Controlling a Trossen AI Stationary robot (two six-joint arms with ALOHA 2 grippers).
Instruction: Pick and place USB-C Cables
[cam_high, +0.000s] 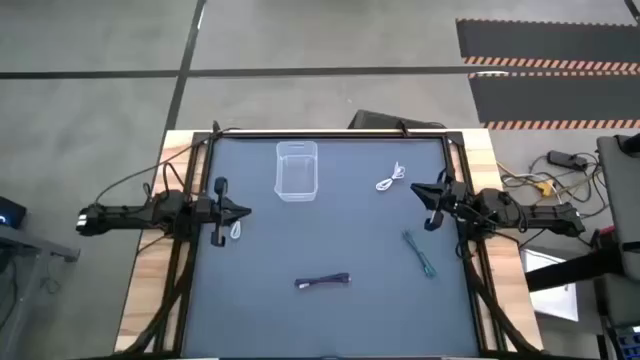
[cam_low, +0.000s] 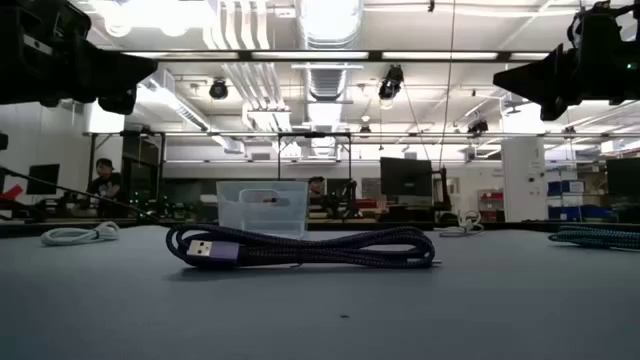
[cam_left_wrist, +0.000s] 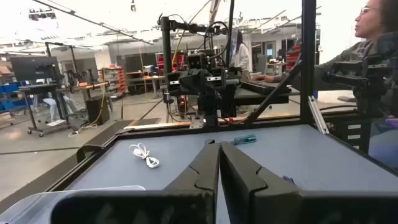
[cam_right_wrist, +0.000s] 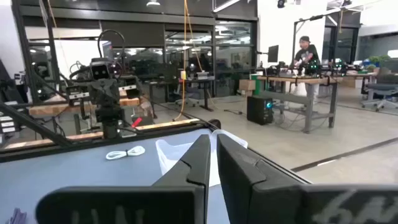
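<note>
Four cables lie loose on the dark table. A dark purple cable (cam_high: 323, 282) (cam_low: 300, 245) is near the front edge and a teal-green one (cam_high: 421, 254) (cam_left_wrist: 244, 139) at the right. One white cable (cam_high: 237, 230) (cam_right_wrist: 124, 152) lies just under my left gripper (cam_high: 247, 211) (cam_left_wrist: 219, 149). The other white cable (cam_high: 390, 180) (cam_left_wrist: 145, 154) lies beside my right gripper (cam_high: 413, 188) (cam_right_wrist: 213, 140). Both grippers are shut, hold nothing and hover above the table at its left and right edges, pointing at each other. The clear bin (cam_high: 296, 170) (cam_low: 262, 207) stands upright near the far edge.
A dark frame (cam_high: 330, 134) runs around the table, with wooden side boards (cam_high: 150, 270) under the arm bases. Loose wires trail on the right (cam_high: 540, 185). People sit at benches in the room beyond (cam_left_wrist: 373, 37). The bare mat between the cables is open (cam_high: 330, 225).
</note>
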